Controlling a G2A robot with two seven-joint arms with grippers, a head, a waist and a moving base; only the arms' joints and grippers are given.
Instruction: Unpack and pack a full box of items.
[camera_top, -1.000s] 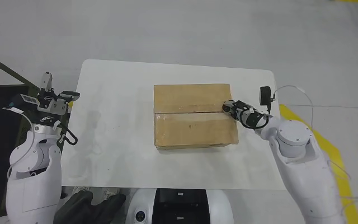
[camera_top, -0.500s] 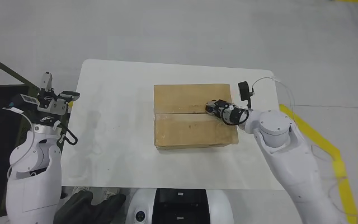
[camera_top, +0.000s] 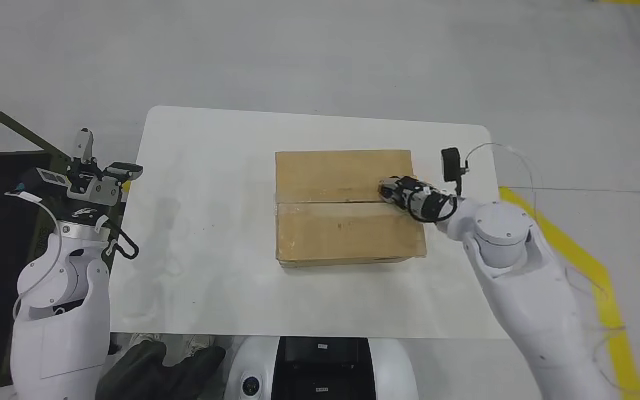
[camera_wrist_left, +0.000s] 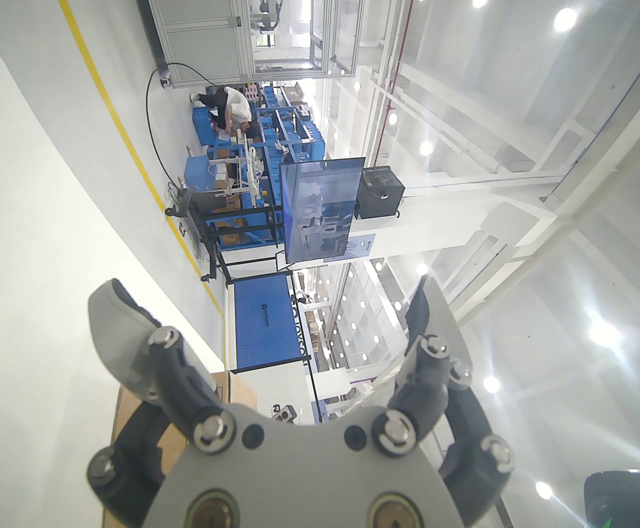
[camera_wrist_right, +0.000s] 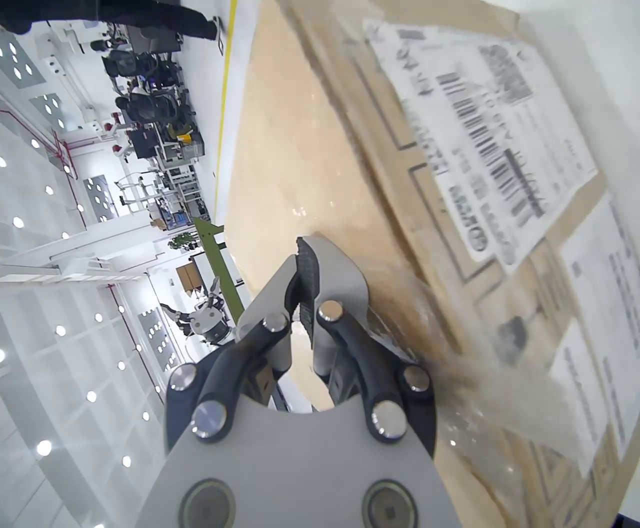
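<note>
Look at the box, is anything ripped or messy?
Yes, a little. The clear tape on the box looks crinkled and lifted beside the right gripper. The box itself sits closed and straight on the table.

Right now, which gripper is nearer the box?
Right. The right gripper is over the box top, by its centre seam. The left gripper is at the table's left edge, well clear of the box.
</note>
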